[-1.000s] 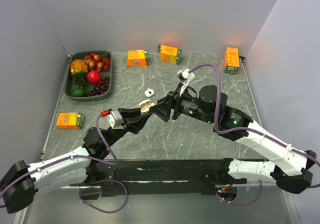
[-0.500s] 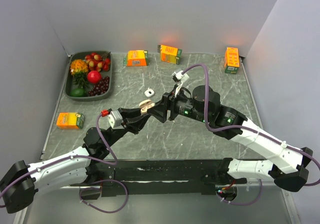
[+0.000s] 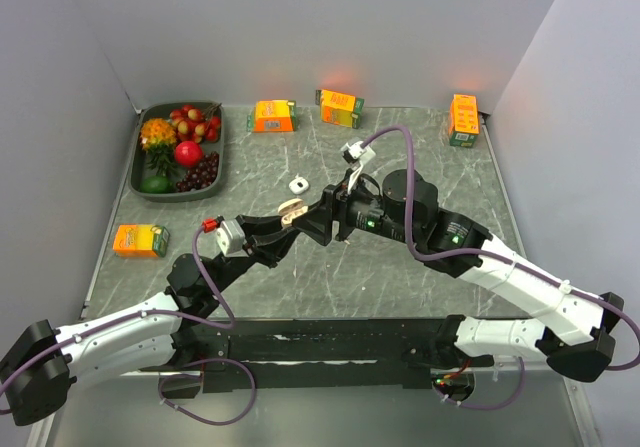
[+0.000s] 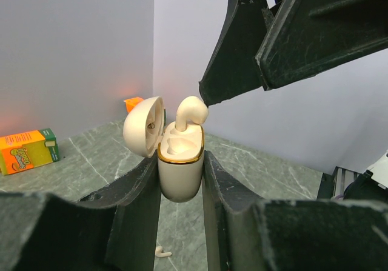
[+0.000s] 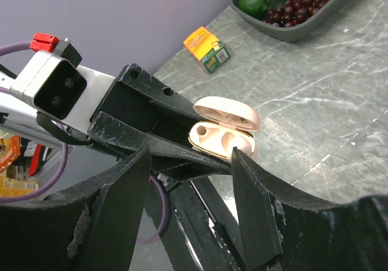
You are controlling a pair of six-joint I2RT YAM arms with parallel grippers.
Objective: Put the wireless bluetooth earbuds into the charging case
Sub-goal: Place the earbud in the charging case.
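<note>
From above, the left pincer [image 3: 286, 221] clamps the open charging case [image 3: 291, 207] above the tabletop [image 3: 330, 277]; the right pincer [image 3: 315, 219], jaws apart, sits just beside it. Left wrist: one earbud [image 4: 189, 110] stands in the case (a second earbud [image 4: 160, 251] lies on the tabletop below). Right wrist: the orange carton [image 5: 207, 45] carries print too small to read.

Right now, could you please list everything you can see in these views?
charging case: one, cream with gold rim, lid open, gripped by left tool
standing earbud: one, cream-white, upright in the case
loose earbud: one, white, on table under the case
small white piece: one, white, mid-table
orange cartons: four, orange; three along far edge, one near left
tray: one, dark grey, far left, holding fruit
table: one, grey marbled
left tool: black, shut on the case
right tool: black, open, close to the case
</note>
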